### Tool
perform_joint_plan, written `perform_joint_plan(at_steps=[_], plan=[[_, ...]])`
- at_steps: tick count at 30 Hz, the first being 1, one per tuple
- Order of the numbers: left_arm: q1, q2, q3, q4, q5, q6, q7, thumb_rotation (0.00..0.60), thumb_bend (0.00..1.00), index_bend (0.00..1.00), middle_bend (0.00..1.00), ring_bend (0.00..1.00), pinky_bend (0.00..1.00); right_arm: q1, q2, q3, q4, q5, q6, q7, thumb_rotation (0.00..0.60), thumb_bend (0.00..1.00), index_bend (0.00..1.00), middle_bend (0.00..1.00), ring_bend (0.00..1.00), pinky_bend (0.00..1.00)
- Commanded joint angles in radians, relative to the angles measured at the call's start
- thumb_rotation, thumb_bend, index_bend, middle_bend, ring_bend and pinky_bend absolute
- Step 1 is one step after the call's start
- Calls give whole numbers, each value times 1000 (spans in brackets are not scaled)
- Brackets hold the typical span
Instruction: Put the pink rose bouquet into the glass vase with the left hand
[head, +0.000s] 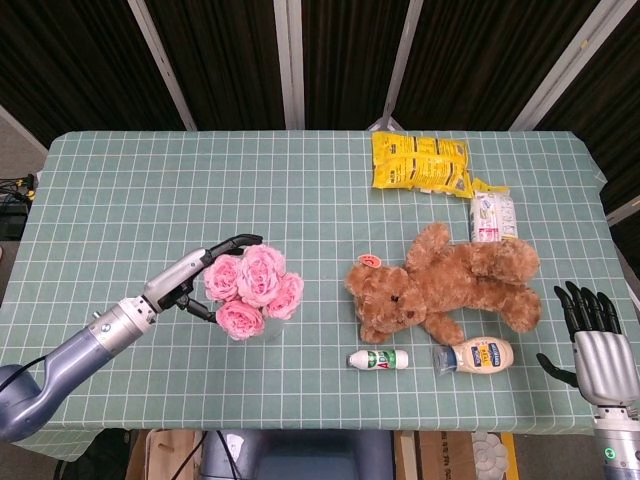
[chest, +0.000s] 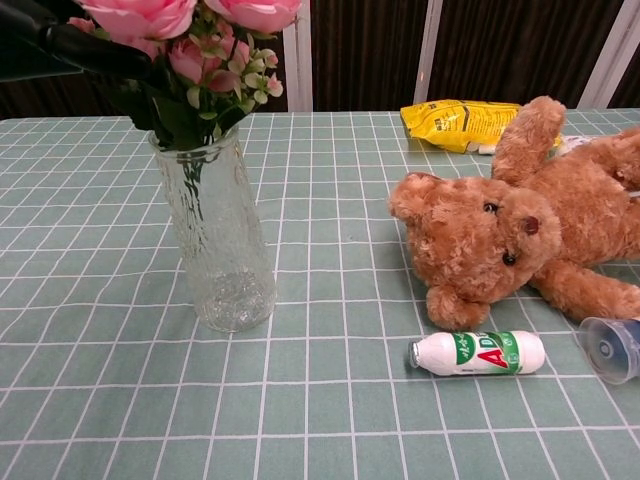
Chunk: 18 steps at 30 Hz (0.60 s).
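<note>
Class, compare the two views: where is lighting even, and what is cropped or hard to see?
Head view: even light, soft shadows. Chest view: pink rose bouquet cropped at the top, left hand dark and cut off, glass vase sharp.

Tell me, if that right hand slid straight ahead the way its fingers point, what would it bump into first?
Probably nothing nearby: the right hand points up the table's right edge, with the teddy bear and mayonnaise bottle off to its side. Depth is uncertain.

Pink rose bouquet (head: 255, 289), clear ribbed glass vase (chest: 215, 245), brown plush teddy bear (head: 440, 283), and green white-gridded counter (head: 150, 190) showed.
</note>
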Motion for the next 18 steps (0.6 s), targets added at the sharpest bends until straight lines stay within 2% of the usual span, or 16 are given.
perform_joint_plan(at_steps=[1,4,8,13,15,18], plan=[[-13,89,13,0,35,-16,94,600,234,118,19,0,80,-1,1,0,-2,-2,2,1,600,193,0,59,36,0],[2,168,8,-44,11,-11,261,600,233,106,15,0,69,-1,1,-1,-3,-4,3,0,600,192,0,59,36,0],[38,250,4,-107,-73,1,501,600,233,90,17,0,69,-2,3,-2,-5,-6,3,3,600,193,0,59,36,0],[115,359,44,-230,-212,41,919,600,234,87,34,0,69,-2,4,-2,-6,-6,3,7,600,192,0,59,37,0],[166,349,73,-265,-258,118,1115,600,234,88,47,0,69,-2,4,-3,-6,-8,0,7,600,192,0,59,36,0],[266,262,124,-278,-273,293,1369,600,235,96,54,0,71,-1,5,-7,-7,-15,-1,4,600,193,0,59,36,0]])
